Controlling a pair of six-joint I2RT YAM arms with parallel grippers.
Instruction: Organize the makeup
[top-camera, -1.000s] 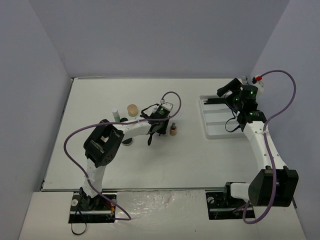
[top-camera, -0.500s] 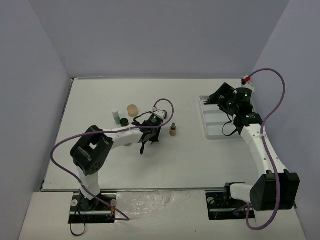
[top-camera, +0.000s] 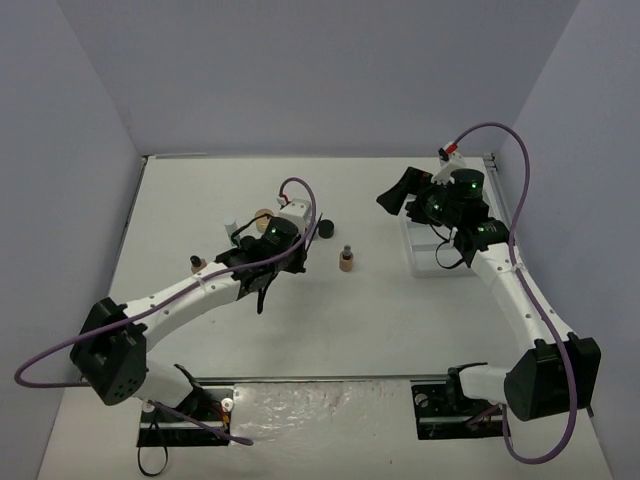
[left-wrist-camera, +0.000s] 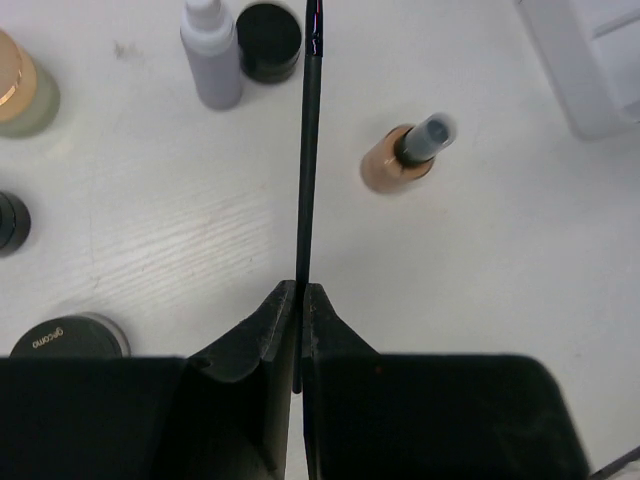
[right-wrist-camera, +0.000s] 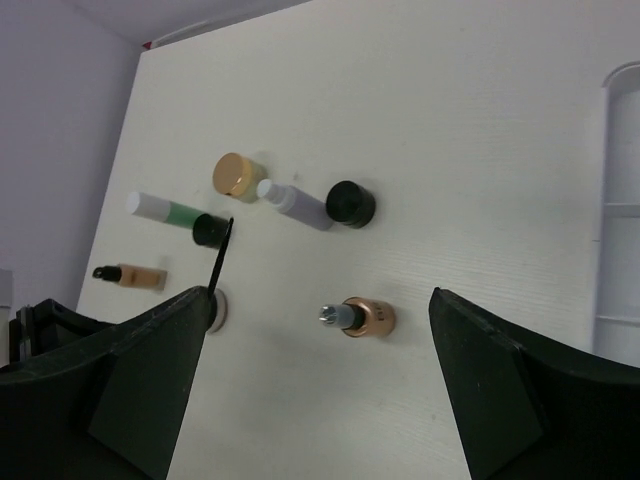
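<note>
1. Nearest my side, left of the worktop's middle, my left gripper (left-wrist-camera: 300, 312) is now clenched on the thin black makeup brush (left-wrist-camera: 308, 150). A second ago those jaws stood ajar. Now both fingers press flat on the handle, and the brush sticks straight out ahead of them.
2. That arm has also pulled back toward the left edge. I can't tell whether the bristle end is clear of the surface.
3. A little farther in, near the centre, the small tan bottle with a dark cap (top-camera: 346, 262) stands alone, untouched and no longer beside the gripper.
4. Beyond it, the pale grey bottle (left-wrist-camera: 210, 60), round black jar (left-wrist-camera: 268, 40), tan-lidded jar (right-wrist-camera: 238, 175) and green bottle (right-wrist-camera: 178, 213) sit loose toward the far left. None of them is sorted yet.
5. Farthest out, by the right edge, lies the white compartmented tray (top-camera: 425, 270). My right gripper (top-camera: 403, 193) has swung from the tray's far right corner to above its far left corner. It is spread wide, holds nothing and faces the loose pieces.
6. My reading: the brush pick is done and the handover to my right gripper comes next. The hold is on a very thin handle, so the brush could pivot in transit. The two arms also have to meet, so I'd mind the crossing.
</note>
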